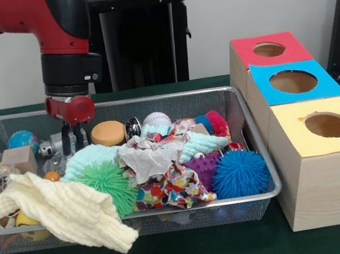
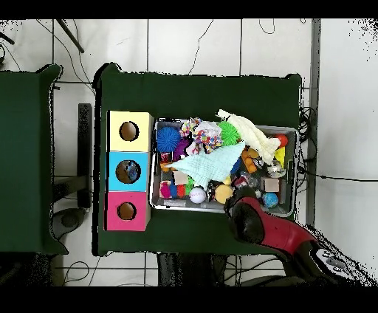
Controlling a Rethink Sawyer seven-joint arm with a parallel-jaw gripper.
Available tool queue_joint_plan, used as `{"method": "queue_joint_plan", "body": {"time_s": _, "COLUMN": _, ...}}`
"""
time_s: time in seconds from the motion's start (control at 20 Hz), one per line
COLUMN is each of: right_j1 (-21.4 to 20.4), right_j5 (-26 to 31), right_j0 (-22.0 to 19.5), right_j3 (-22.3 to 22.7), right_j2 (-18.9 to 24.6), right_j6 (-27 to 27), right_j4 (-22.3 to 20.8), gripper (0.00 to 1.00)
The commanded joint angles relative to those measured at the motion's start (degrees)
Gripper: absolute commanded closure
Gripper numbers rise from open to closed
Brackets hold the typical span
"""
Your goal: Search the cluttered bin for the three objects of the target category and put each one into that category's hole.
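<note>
My gripper [image 1: 74, 140] hangs from the red arm [image 1: 41, 18] into the back left of the wire bin [image 1: 262, 150]. Its two dark fingers [image 1: 66, 136] stand slightly apart with nothing seen between them, just behind a mint cloth [image 1: 90, 156] and beside an orange disc [image 1: 108, 133]. A small shiny object [image 1: 46, 149] lies to its left. The bin also holds spiky balls in blue [image 1: 240, 172], green [image 1: 109, 183] and purple [image 1: 204, 165], a baseball [image 1: 156, 120], a globe ball [image 1: 23, 140] and a wooden block [image 1: 19, 160]. In the overhead view the arm [image 2: 251, 218] hides the gripper.
Three wooden boxes stand right of the bin, with a red-topped hole [image 1: 269, 49], a blue-topped hole [image 1: 293, 81] and a yellow-topped hole [image 1: 327, 125]. A cream knitted cloth [image 1: 67, 212] drapes over the bin's front left rim. A patterned cloth [image 1: 166, 180] covers the middle.
</note>
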Motion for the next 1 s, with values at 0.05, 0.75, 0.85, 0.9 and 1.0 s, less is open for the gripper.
{"method": "queue_joint_plan", "body": {"time_s": 0.05, "right_j1": 3.37, "right_j5": -6.15, "right_j0": -1.41, "right_j3": 0.54, "right_j2": 3.58, "right_j6": 6.90, "right_j4": -1.92, "gripper": 0.00}}
{"method": "queue_joint_plan", "body": {"time_s": 0.75, "right_j1": 4.72, "right_j5": -6.93, "right_j0": -3.63, "right_j3": 0.58, "right_j2": 4.25, "right_j6": 6.00, "right_j4": -3.91, "gripper": 0.00}}
{"method": "queue_joint_plan", "body": {"time_s": 0.85, "right_j1": 4.16, "right_j5": -6.52, "right_j0": -3.35, "right_j3": 0.89, "right_j2": 3.86, "right_j6": 6.00, "right_j4": -3.66, "gripper": 0.00}}
{"method": "queue_joint_plan", "body": {"time_s": 0.9, "right_j1": 3.88, "right_j5": -6.37, "right_j0": -3.15, "right_j3": 1.00, "right_j2": 3.70, "right_j6": 6.04, "right_j4": -3.48, "gripper": 0.00}}
{"method": "queue_joint_plan", "body": {"time_s": 1.0, "right_j1": 3.47, "right_j5": -6.11, "right_j0": -2.65, "right_j3": 1.12, "right_j2": 3.42, "right_j6": 6.16, "right_j4": -3.02, "gripper": 0.00}}
